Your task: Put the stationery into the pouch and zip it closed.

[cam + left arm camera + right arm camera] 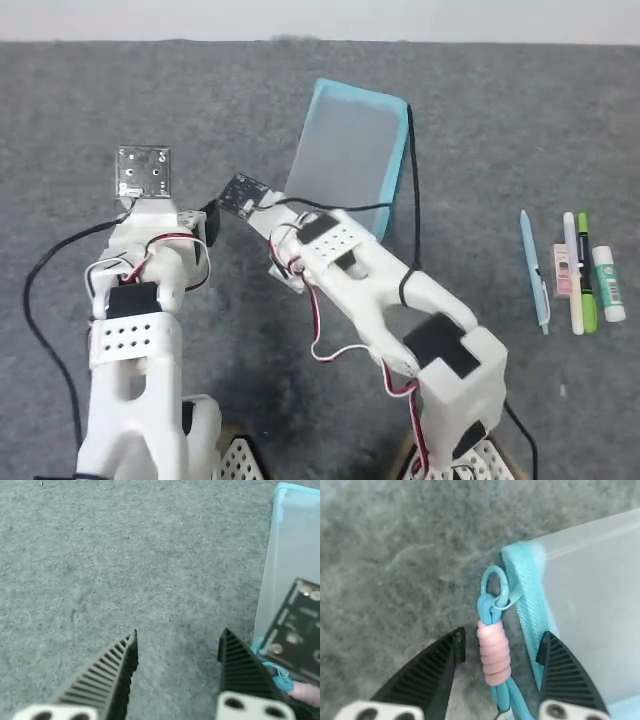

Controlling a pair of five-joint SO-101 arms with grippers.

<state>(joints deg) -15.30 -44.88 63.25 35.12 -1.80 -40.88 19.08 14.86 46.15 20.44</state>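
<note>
A translucent pouch with teal edging lies at the table's middle back. At its near left corner a teal zip cord with pink beads hangs from a ring. My right gripper is open, with one finger on each side of the beads and the pouch just beside it. My left gripper is open over bare carpet, left of the pouch. The stationery lies far right: a blue pen, a pink eraser, a white pen, a green highlighter and a glue stick.
Grey carpet covers the table. The right arm slants from the front right toward the pouch corner, trailing a black cable along the pouch's right side. The left arm stands at the front left.
</note>
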